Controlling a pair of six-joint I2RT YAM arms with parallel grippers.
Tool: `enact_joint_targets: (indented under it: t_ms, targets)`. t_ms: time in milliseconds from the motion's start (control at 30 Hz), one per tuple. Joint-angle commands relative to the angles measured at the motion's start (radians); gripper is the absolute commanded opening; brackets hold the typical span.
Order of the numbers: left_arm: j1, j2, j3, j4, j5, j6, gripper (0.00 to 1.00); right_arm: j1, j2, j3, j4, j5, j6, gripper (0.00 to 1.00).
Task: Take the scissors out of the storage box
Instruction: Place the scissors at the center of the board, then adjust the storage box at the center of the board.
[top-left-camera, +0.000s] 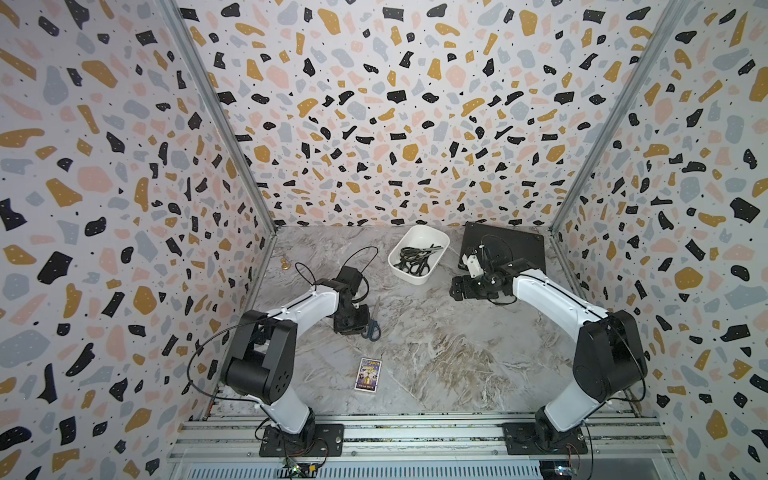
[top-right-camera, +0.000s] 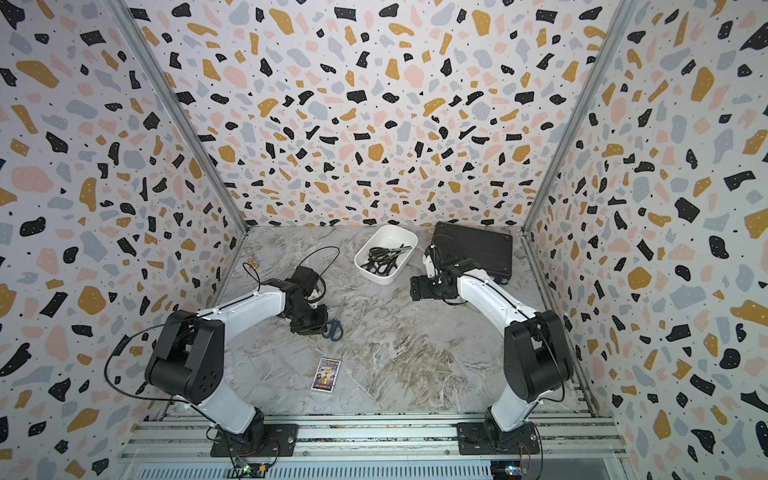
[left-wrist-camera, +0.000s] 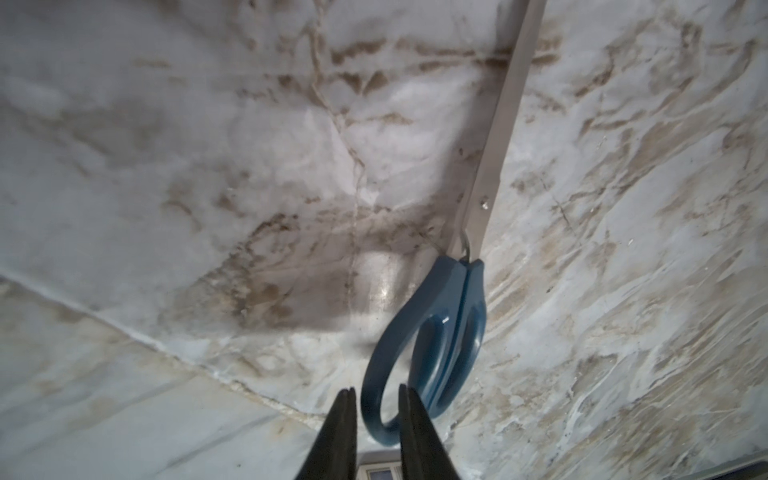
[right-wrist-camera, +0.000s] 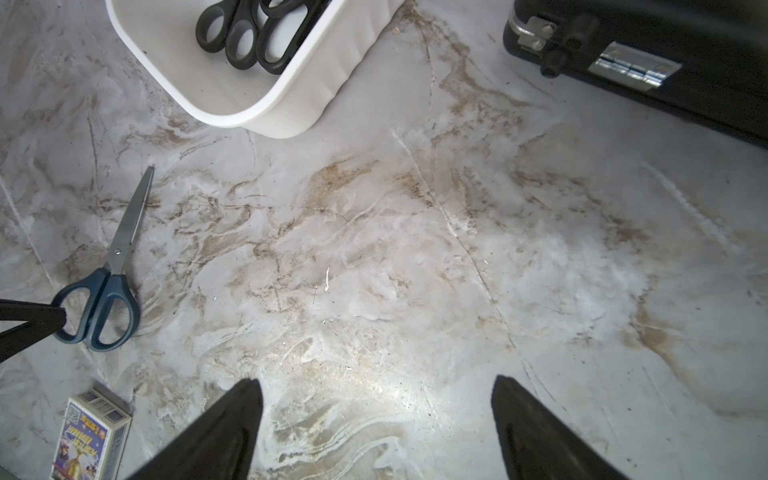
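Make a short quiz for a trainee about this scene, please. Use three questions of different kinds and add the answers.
1. True or false: the blue-handled scissors lie inside the storage box.
2. Which gripper straddles one handle loop of those scissors? A. left gripper B. right gripper
3. Fill in: the right gripper's jaws stand ___ above the table.

Key:
1. False, they lie on the table outside the box.
2. A.
3. Open, with nothing between them.

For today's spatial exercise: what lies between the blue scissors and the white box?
Only bare table, from blue scissors to white box, in the right wrist view.
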Motion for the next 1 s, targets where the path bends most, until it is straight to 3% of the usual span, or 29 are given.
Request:
enact_joint_targets:
  t_ms: [0, 67, 167, 267, 400, 633, 967]
  targets:
    - [0.005, -0.025, 0.048, -0.061, -0.010, 0.027, 0.28, 0.005, -0.010, 0.055, -0.032, 0.004, -0.017, 0.92]
    - [0.004, -0.067, 0.106, -0.128, -0.081, 0.041, 0.36, 0.005, -0.010, 0.069, -0.043, 0.011, -0.025, 0.92]
    - [0.004, -0.102, 0.223, -0.156, -0.183, 0.045, 0.40, 0.005, -0.008, 0.079, -0.044, 0.016, -0.023, 0.92]
    - [0.001, -0.020, 0.369, -0.074, -0.137, 0.026, 0.42, 0.004, 0.003, 0.076, -0.020, 0.040, 0.011, 0.92]
    - [-0.012, 0.135, 0.550, -0.103, -0.084, 0.008, 0.40, 0.003, 0.103, 0.152, 0.063, 0.102, 0.145, 0.91]
    - [-0.019, 0.107, 0.519, -0.104, -0.142, 0.045, 0.41, 0.006, 0.344, 0.377, 0.106, 0.142, 0.321, 0.81]
    - [-0.089, 0.018, 0.334, -0.060, -0.145, 0.041, 0.40, 0.015, 0.551, 0.574, 0.116, 0.130, 0.373, 0.75]
